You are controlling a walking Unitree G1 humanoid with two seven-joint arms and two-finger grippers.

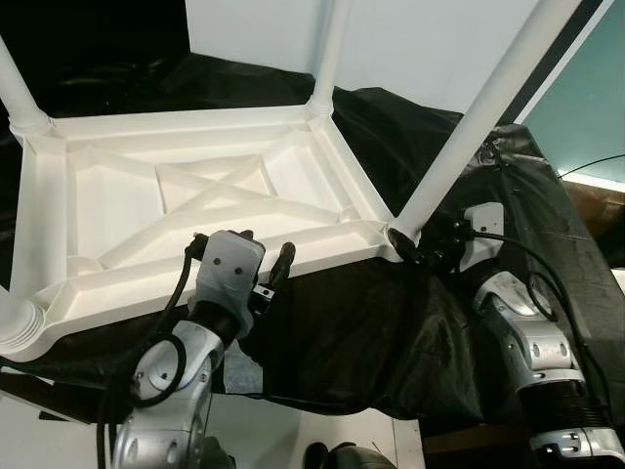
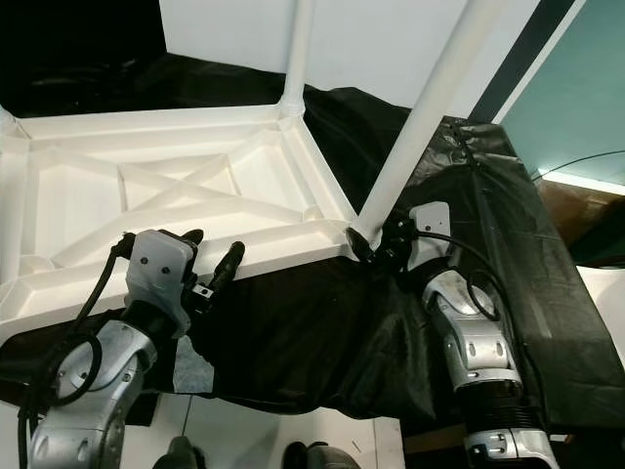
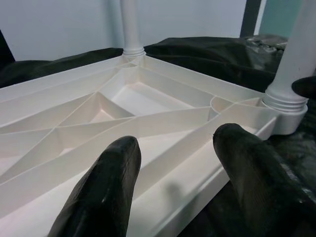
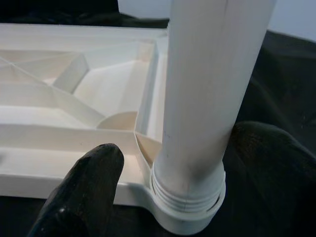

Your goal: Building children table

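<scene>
I judge I am at the leg-fitting step: the white plastic tabletop (image 1: 195,195) lies upside down on a black cloth (image 1: 361,322), ribbed underside up, and my right pincer (image 4: 168,173) sits at the near right corner socket (image 4: 190,207) with its two black fingers (image 4: 86,187) either side of the white table leg (image 1: 479,122) just above the threaded collar. The fingers stand wide open around the tube, with a clear gap on the left finger's side, so I read this as not yet a grasp on the leg. My left pincer (image 3: 177,168) hangs released, fingers spread apart over the near long rim of the tabletop (image 3: 197,197), gripping nothing. The leg's long axis runs up from the socket and leans away toward the upper right in the head views, so it does not look square to the slab; the far right leg (image 1: 330,49) stands nearer to straight, and two more legs rise at the left corners (image 1: 20,88). The tabletop's own long axis runs left to right across my front. Next, I think, the leg needs turning or pressing down along its own axis until the collar seats fully, with my left pincer brought down onto the rim to hold the slab from sliding on the cloth, which looks slippery and wrinkled
</scene>
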